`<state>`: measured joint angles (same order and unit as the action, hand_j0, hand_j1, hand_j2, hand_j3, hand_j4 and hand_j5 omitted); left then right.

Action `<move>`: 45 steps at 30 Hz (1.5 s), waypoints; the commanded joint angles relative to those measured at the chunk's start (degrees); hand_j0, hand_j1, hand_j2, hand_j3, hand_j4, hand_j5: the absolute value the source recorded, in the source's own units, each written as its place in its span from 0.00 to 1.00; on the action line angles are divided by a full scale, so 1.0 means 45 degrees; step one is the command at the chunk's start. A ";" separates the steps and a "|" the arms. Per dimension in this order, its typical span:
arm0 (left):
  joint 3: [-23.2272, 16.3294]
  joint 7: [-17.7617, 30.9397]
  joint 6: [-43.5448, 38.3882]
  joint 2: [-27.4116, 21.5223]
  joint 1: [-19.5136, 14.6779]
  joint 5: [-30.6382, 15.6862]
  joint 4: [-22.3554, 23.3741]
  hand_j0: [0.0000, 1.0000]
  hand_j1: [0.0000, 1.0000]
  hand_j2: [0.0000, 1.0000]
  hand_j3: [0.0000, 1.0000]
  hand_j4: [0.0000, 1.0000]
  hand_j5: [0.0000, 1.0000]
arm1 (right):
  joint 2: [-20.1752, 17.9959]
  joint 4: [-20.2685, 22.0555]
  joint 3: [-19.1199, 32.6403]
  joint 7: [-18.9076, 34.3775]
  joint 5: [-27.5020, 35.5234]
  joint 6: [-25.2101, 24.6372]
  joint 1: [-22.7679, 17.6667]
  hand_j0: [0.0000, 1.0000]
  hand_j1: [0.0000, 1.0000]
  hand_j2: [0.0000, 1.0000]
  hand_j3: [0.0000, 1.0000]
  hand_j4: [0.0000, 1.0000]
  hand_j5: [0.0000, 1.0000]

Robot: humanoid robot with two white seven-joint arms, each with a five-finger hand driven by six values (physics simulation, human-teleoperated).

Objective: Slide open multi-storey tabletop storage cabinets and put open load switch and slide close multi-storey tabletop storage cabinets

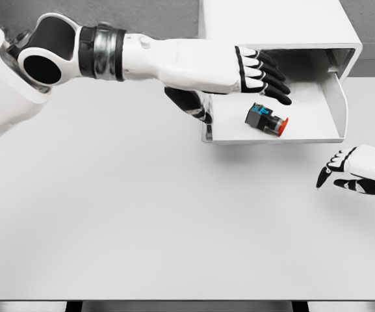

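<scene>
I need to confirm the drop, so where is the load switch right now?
In the head view, the load switch lies inside the pulled-out drawer of the cabinet, upper right, just below the left hand fingertips, untouched.

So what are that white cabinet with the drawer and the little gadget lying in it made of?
It is a simulator render, so judge by looks only. The cabinet and its open drawer look like smooth matte white plastic or painted metal: even colour, soft shading, no grain. The switch in the drawer looks like moulded plastic: dark body, blue part, glossy red cap.
</scene>
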<state>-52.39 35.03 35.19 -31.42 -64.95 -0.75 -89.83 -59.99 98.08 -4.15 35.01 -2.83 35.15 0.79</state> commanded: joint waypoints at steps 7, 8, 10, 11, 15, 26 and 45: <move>-0.0056 -0.0008 -0.0043 -0.5596 0.1211 -0.0987 -0.0742 1.00 1.00 1.00 1.00 1.00 1.00 | 0.0012 0.0372 -0.0015 -0.0003 0.0180 -0.0032 0.0489 0.53 0.53 0.53 0.53 0.53 0.53; -0.0076 -0.0008 -0.0043 -0.5597 0.1503 -0.0967 -0.0722 1.00 1.00 1.00 1.00 1.00 1.00 | 0.0012 0.0392 -0.0015 -0.0003 0.0181 -0.0032 0.0586 0.54 0.54 0.54 0.54 0.54 0.54; -0.0076 -0.0008 -0.0043 -0.5265 0.2168 -0.0967 -0.0683 1.00 1.00 1.00 1.00 1.00 1.00 | -0.0008 0.0411 -0.0015 -0.0003 0.0259 -0.0032 0.0781 0.54 0.54 0.54 0.54 0.54 0.54; -0.0173 -0.0008 -0.0043 -0.5187 0.2597 -0.0851 -0.0761 1.00 1.00 1.00 1.00 1.00 1.00 | 0.0011 0.0411 -0.0015 -0.0003 0.0259 -0.0032 0.0840 0.54 0.54 0.54 0.54 0.54 0.54; -0.0369 -0.0008 -0.0043 -0.4776 0.2696 0.0399 -0.0878 1.00 1.00 1.00 1.00 1.00 1.00 | 0.0051 0.0411 -0.0502 -0.0003 0.0239 -0.0032 0.0957 0.54 0.54 0.54 0.54 0.54 0.54; -0.0349 -0.0008 -0.0043 -0.4483 0.2754 0.1181 -0.0781 1.00 1.00 1.00 1.00 1.00 1.00 | 0.0304 0.0236 -0.2339 -0.0003 0.0063 -0.0032 0.2539 0.54 0.54 0.54 0.54 0.54 0.54; -0.0349 -0.0008 -0.0043 -0.4503 0.2754 0.1181 -0.0449 1.00 1.00 1.00 1.00 1.00 1.00 | 0.1691 -0.1932 -0.4350 -0.0003 -0.0581 -0.0032 0.5507 0.54 0.54 0.54 0.54 0.54 0.54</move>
<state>-54.02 35.02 35.15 -51.61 -52.56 4.91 -92.08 -53.04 90.44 -22.32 35.01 -5.61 35.12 26.54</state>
